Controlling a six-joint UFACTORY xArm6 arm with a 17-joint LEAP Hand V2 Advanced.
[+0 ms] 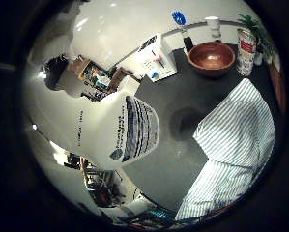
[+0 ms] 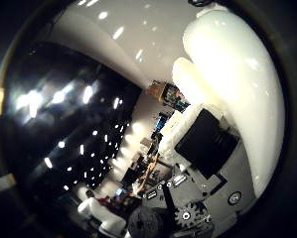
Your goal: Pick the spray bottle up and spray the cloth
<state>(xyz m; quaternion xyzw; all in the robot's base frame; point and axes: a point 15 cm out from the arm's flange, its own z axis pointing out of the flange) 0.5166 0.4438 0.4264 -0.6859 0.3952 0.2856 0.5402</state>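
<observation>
1. Spray bottle (image 1: 120, 130), white with a label, fills much of the little-finger view, close to the palm.
2. Striped cloth (image 1: 236, 140) lies flat on the dark table (image 1: 163, 164).
3. Calling the wooden bowl (image 1: 211, 58) 12 o'clock from the cloth, the bottle is near 9.
4. Hand (image 2: 207, 148): cannot tell whether the fingers grip.
</observation>
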